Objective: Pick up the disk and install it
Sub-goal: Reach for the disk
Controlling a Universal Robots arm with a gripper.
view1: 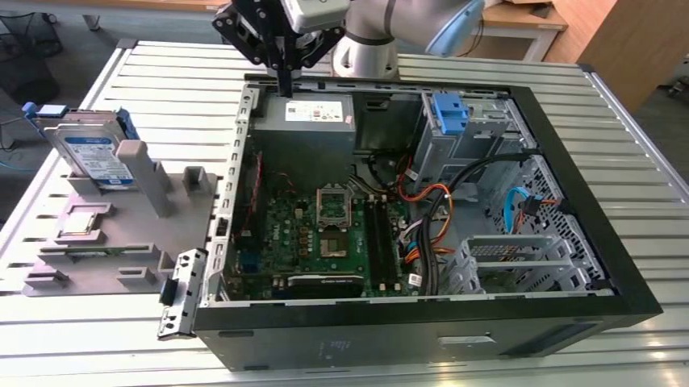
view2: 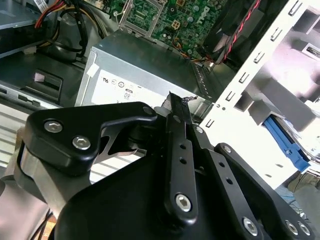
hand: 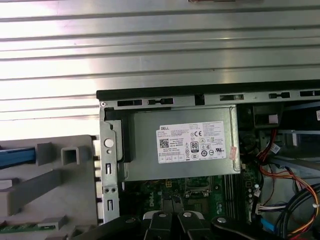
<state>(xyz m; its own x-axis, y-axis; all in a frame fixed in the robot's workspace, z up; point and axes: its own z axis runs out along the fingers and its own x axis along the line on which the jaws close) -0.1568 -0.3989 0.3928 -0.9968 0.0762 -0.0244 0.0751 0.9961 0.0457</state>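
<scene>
While the flat silver disk (view1: 92, 151) stands upright in a grey holder (view1: 113, 234), the black fingers (view2: 178, 135) press together.

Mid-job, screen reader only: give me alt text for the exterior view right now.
The gripper, shut and empty, hangs over the grey power-supply box at the far edge of an open computer case. The disk stands on edge in a grey fixture at the exterior view's left, apart from the gripper.
</scene>
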